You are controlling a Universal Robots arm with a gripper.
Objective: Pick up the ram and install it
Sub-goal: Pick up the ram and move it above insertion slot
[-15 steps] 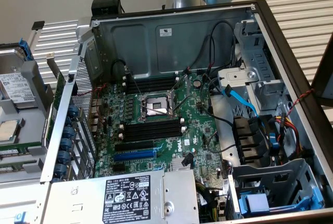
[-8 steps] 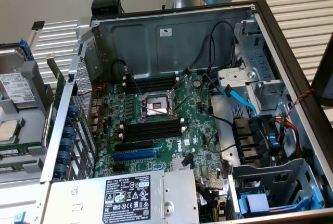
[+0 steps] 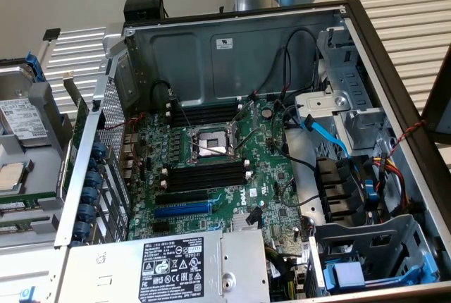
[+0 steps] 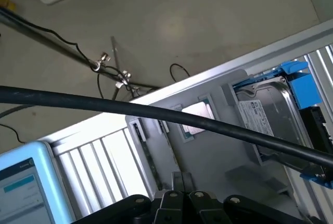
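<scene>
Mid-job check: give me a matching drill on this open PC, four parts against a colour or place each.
1. CPU socket
2. long expansion slot
3. power supply
4. hard drive

A. outside the case, at the exterior view's left
B. blue
C. silver box with a black label
D. middle of the motherboard

Pairs: 1-D, 2-B, 3-C, 4-A

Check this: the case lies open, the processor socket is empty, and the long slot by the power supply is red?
No. The exterior view shows the long slot is blue, not red; the case lies open and the socket is empty.
</scene>
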